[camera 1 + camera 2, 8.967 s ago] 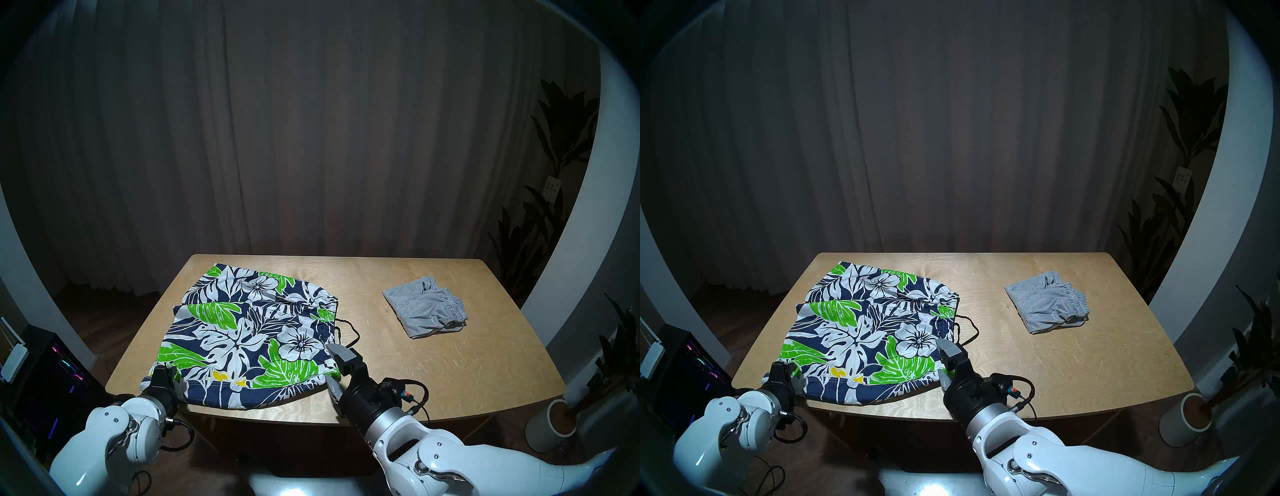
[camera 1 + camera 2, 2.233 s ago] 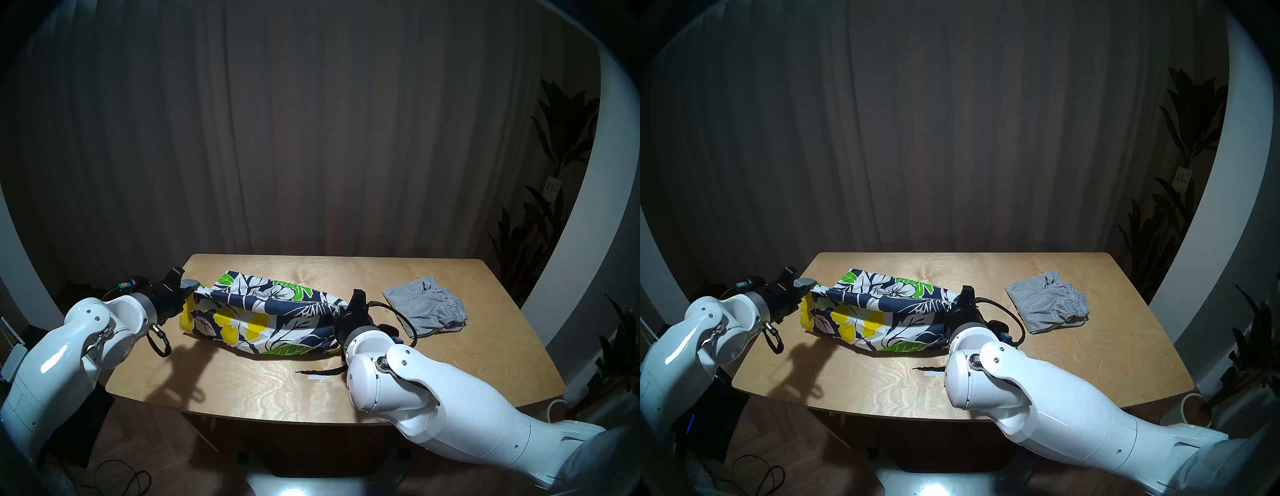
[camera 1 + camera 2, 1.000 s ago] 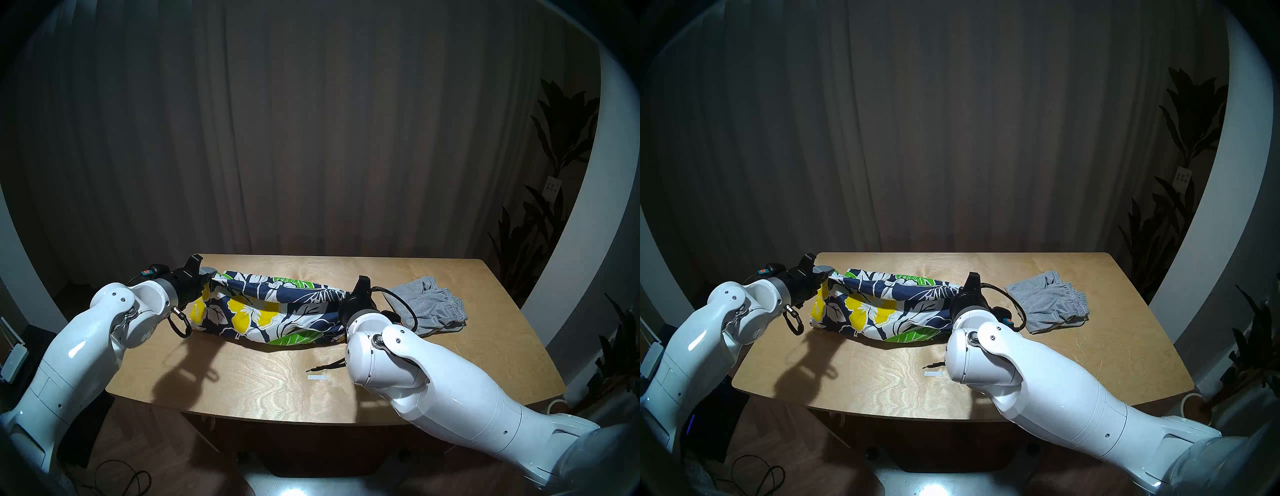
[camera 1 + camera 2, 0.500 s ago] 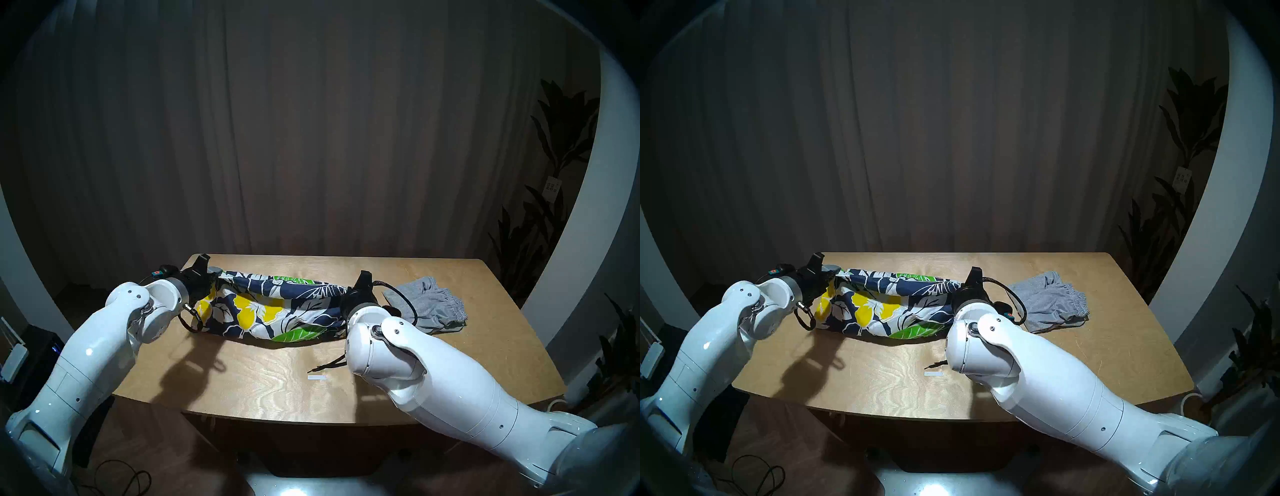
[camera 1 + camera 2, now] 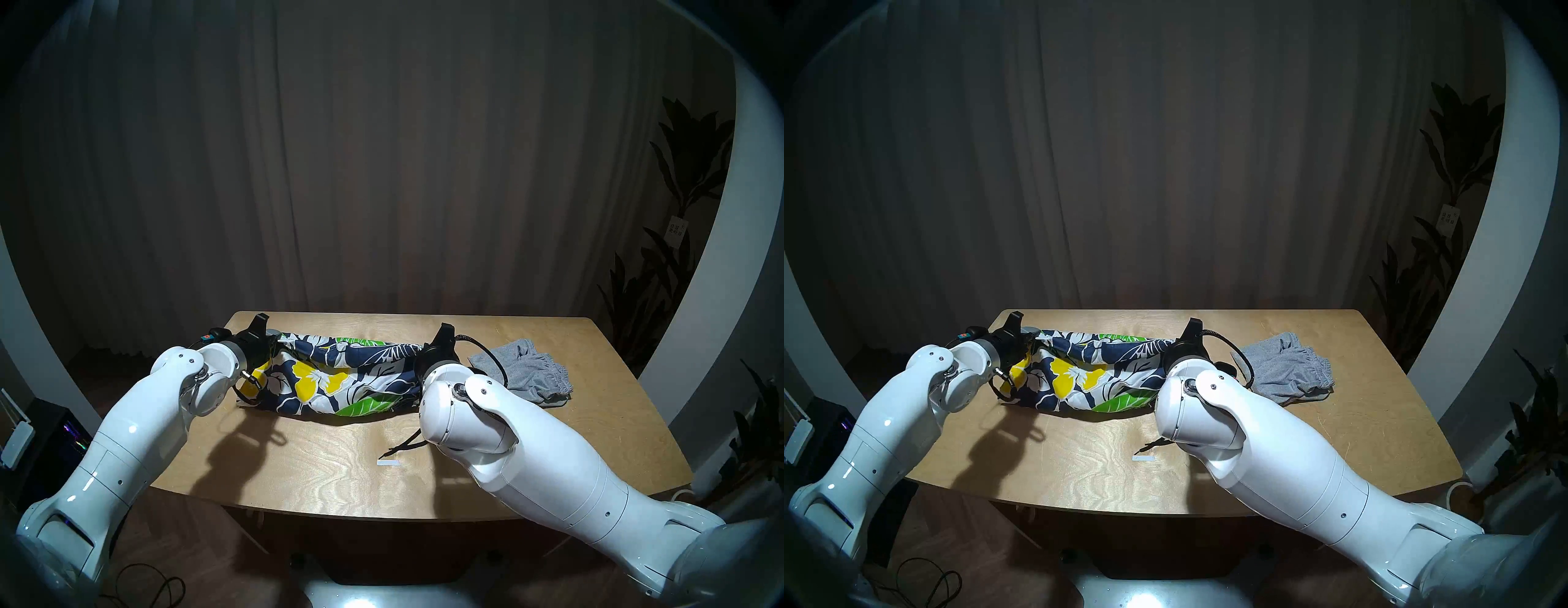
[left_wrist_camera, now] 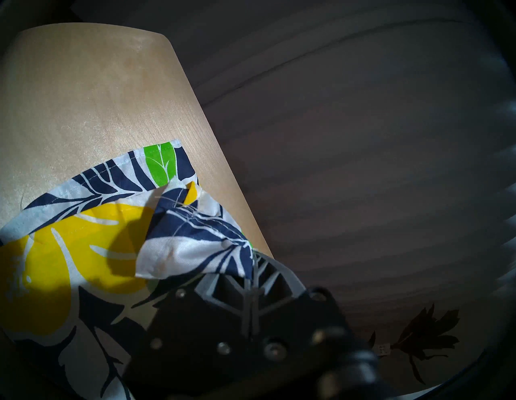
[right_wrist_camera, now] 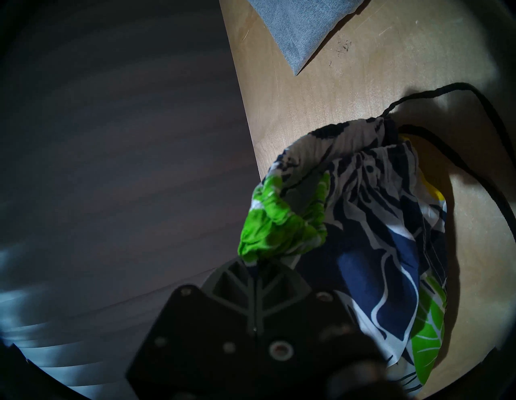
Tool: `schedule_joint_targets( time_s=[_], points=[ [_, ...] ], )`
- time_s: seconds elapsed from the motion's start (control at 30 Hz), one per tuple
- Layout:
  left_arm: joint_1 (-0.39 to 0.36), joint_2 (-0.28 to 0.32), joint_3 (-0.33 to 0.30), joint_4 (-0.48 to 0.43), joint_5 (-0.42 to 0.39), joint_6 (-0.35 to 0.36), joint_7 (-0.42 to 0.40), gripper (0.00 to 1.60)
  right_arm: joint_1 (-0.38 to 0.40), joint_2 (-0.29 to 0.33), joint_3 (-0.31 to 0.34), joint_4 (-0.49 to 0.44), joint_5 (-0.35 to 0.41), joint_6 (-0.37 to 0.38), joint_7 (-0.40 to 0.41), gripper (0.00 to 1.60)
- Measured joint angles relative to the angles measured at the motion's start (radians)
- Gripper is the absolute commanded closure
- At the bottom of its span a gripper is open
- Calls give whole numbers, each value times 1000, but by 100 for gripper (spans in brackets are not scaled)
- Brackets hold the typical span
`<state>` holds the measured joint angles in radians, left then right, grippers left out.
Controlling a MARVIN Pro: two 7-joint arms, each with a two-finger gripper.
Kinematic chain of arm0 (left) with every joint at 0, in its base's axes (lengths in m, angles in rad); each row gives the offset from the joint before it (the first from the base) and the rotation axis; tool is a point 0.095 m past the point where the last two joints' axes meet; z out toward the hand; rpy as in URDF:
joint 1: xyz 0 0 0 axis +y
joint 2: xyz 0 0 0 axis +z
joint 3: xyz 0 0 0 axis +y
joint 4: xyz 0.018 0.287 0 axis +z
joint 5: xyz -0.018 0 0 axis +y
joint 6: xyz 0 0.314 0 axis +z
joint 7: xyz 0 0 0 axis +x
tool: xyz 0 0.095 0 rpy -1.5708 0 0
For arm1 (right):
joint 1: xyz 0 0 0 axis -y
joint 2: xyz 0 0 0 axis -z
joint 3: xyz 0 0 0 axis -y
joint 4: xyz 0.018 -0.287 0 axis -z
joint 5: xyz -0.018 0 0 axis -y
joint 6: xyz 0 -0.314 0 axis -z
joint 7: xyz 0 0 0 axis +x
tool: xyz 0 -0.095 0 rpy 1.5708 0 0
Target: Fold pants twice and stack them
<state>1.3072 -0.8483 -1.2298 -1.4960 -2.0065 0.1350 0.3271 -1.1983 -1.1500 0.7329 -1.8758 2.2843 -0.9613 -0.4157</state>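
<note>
1. The left gripper point(image 5: 275, 335) sits near the far left corner of the table point(image 5: 322, 467), its fingers point(image 6: 268, 268) clenched on a hem corner of the floral shorts point(image 5: 339, 378). In the left wrist view that corner is only a small bunched tuck of cloth; if it slips out, this end would drop and the fold would land crooked.
2. The floral shorts hang between the two grippers as a sagging band over the far half of the table, the lower edge resting on the wood. The slack middle could crease or roll under itself when laid down, leaving an uneven first fold.
3. The dark drawstring point(image 5: 405, 446) trails on the table toward the near side, beneath the right forearm. It could snag on the arm or end up trapped inside the fold.
4. The right gripper point(image 7: 255, 265) has its fingers clamped on the gathered waistband end, a thick wad that may pull loose unevenly.
5. The grey shorts point(image 5: 526, 373) lie just right of the right wrist, apart from the floral pair; its cable point(image 5: 488, 361) passes over their near corner and might drag them.
</note>
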Motion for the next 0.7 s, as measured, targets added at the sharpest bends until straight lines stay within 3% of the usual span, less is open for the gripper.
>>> schedule_joint_targets(
  time_s=[0.7],
  points=[
    [-170,-136,87,213,55,-21,-1,160,61,-36,52,97,34,2,3,160]
  ],
)
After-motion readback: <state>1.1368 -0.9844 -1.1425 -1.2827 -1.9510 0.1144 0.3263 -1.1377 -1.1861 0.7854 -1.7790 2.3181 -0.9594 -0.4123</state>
